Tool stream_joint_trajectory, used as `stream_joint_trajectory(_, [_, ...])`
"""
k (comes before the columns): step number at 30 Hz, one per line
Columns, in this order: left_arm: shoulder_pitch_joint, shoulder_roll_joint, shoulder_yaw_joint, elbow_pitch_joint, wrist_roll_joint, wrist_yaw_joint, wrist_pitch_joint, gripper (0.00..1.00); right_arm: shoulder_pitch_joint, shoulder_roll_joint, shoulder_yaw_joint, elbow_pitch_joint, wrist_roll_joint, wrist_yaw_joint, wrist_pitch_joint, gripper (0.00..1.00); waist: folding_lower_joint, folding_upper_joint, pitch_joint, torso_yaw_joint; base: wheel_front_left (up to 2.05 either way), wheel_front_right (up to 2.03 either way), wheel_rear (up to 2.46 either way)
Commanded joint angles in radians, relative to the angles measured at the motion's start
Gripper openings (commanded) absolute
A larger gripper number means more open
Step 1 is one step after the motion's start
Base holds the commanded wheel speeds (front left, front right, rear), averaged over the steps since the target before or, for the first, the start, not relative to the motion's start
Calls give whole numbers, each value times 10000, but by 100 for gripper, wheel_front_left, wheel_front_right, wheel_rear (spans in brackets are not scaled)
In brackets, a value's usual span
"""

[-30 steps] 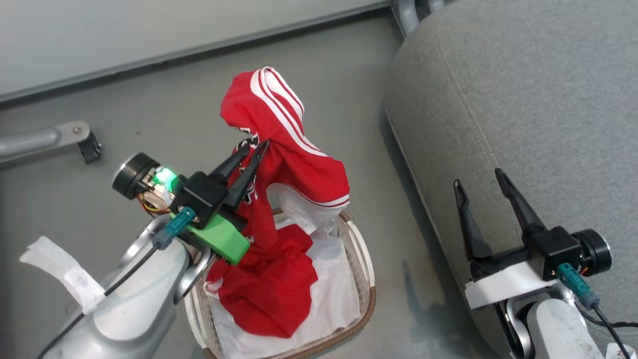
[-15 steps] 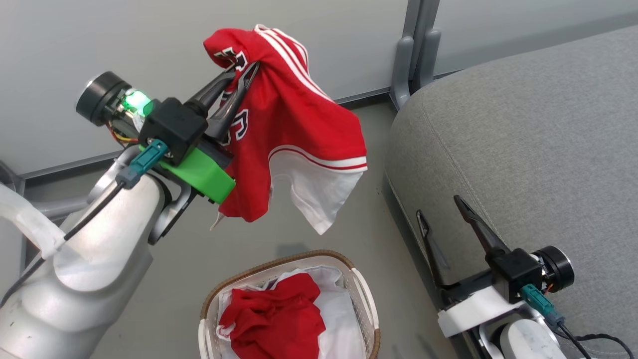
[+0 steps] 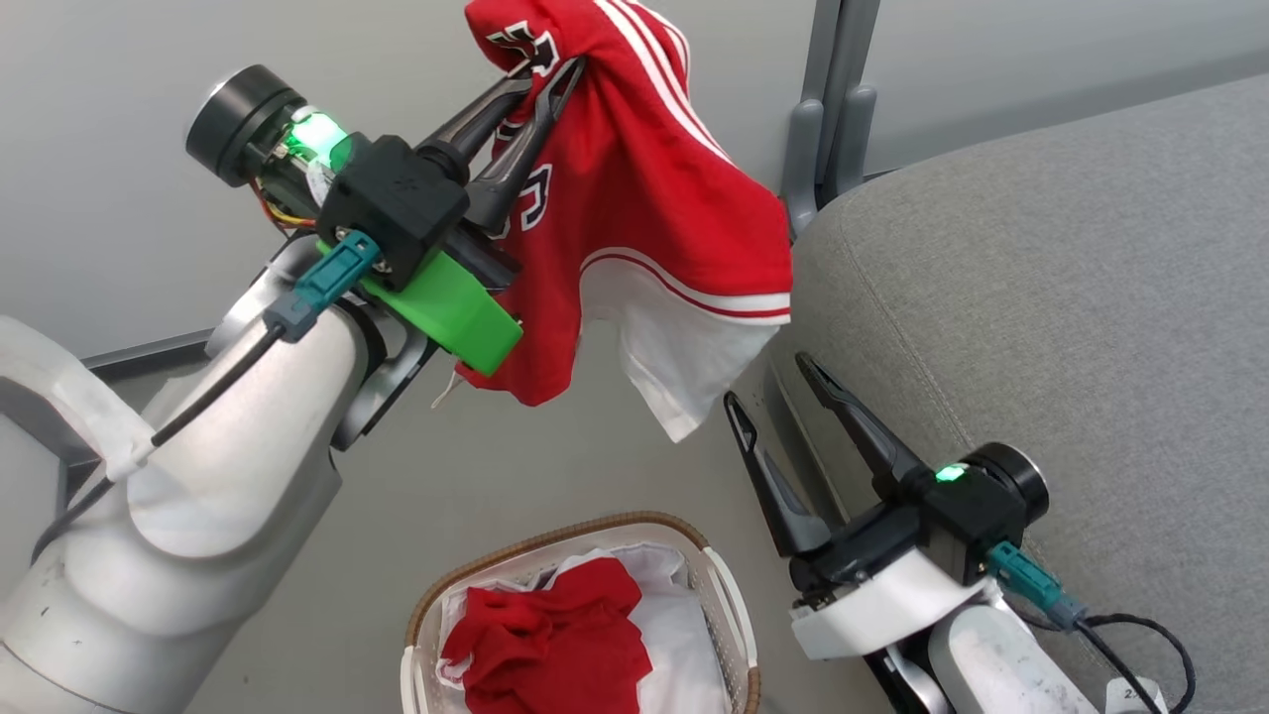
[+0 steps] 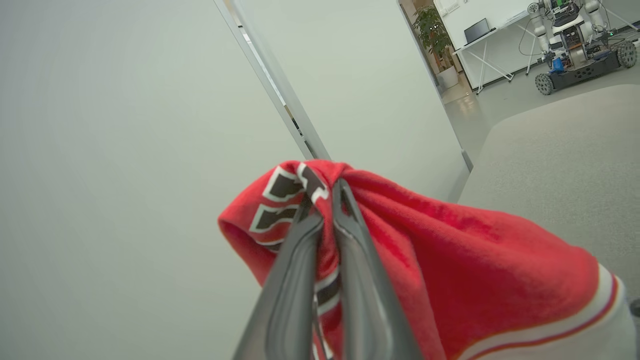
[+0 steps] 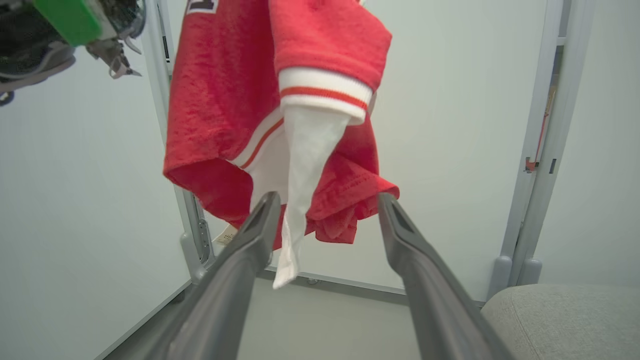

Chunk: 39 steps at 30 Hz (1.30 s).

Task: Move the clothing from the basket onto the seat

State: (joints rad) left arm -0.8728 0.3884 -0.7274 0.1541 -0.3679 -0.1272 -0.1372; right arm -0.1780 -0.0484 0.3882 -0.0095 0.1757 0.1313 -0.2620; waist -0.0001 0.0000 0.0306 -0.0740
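Gripper on the left arm (image 3: 551, 71) is clamped tight on a red jersey (image 3: 644, 198), dangling it above the basket (image 3: 729, 605), beside the seat (image 3: 1041, 278). Right gripper (image 3: 767, 380) sits wide open just under the jersey's white hem.

You have a grey floor (image 3: 496, 466) below pale wall panels (image 3: 99, 228), a grey upright post (image 3: 831, 119) between panels, a potted plant (image 4: 433, 29) far off.

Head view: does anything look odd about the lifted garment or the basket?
Nothing spilled or damaged. The red garment hangs bunched from the left gripper, jaws shut on it; a second red piece lies crumpled in the basket.
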Motion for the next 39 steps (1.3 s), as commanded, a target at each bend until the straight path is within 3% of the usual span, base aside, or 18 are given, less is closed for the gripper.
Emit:
stream_joint_trajectory(1, [-160,-60,-46,-100,-28,36,28,0,-212,-36,-27,50,113,-10,-46,100,1,0,-8,41,0,0,0])
stream_joint_trajectory(12, [286,-176,-670,-986,-322,0,72,0,-1638,-38,-276,707,-35,-10,-35,100,1,0,-41,369,0,0,0])
stream_joint_trajectory(18, [526,-165,-826,-1170,-494,-5,6,0,-2162,-36,208,1522,-84,-12,-29,100,1,0,-70,533,0,0,0])
stream_joint_trajectory(19, [554,-165,-837,-1174,-500,-5,-12,0,-2236,-40,283,1641,-53,-12,-29,82,1,0,-76,550,0,0,0])
stream_joint_trajectory(20, [593,-157,-838,-1162,-530,4,-28,0,-2334,-40,332,1742,-25,-12,-29,40,1,0,-85,570,0,0,0])
stream_joint_trajectory(21, [628,-146,-842,-1140,-571,11,-47,0,-2390,-36,407,1827,-11,-10,-27,40,1,0,-93,582,0,0,0])
stream_joint_trajectory(22, [676,-109,-848,-1101,-615,12,-54,0,-2441,-33,470,1877,3,-12,-29,0,1,0,-102,591,0,0,0])
stream_joint_trajectory(31, [1499,235,-534,-490,-1212,175,-495,0,-2270,-40,374,1923,-91,-10,-29,0,1,0,-155,536,0,0,0])
stream_joint_trajectory(32, [1599,245,-470,-397,-1299,211,-580,7,-2246,-36,357,1912,-96,-12,-29,0,1,0,-157,532,0,0,0])
stream_joint_trajectory(35, [1990,324,-324,-62,-1520,267,-818,90,-2173,-38,250,1818,-87,-12,-29,0,1,0,-174,532,0,0,0])
stream_joint_trajectory(36, [2126,316,-297,35,-1585,313,-890,100,-2151,-38,216,1785,-59,-12,-29,0,1,0,-182,533,0,0,0])
stream_joint_trajectory(39, [2578,197,-167,326,-1696,434,-1088,100,-2048,-37,75,1645,-3,-10,-29,0,1,0,-207,546,0,0,0])
